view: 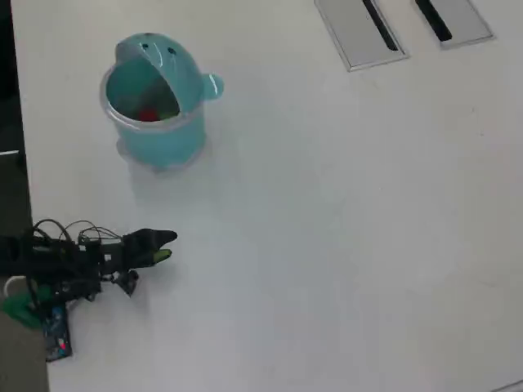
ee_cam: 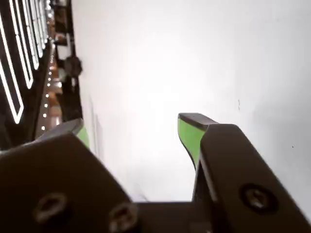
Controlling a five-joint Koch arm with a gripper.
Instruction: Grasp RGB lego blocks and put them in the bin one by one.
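Hand [ee_cam: 133, 131] sits released in the wrist view, green-lined tips spread with nothing between them. In the overhead view it lies lower left on the white counter [view: 343, 229]; the teal bin [view: 155, 122] stands upper left, red block [view: 148, 115] inside.

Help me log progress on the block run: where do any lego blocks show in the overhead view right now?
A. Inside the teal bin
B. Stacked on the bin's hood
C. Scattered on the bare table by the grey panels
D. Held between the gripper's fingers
A: red and yellow-green show inside the bin, the table carries no loose blocks, and the gripper stands open with nothing between its fingers.
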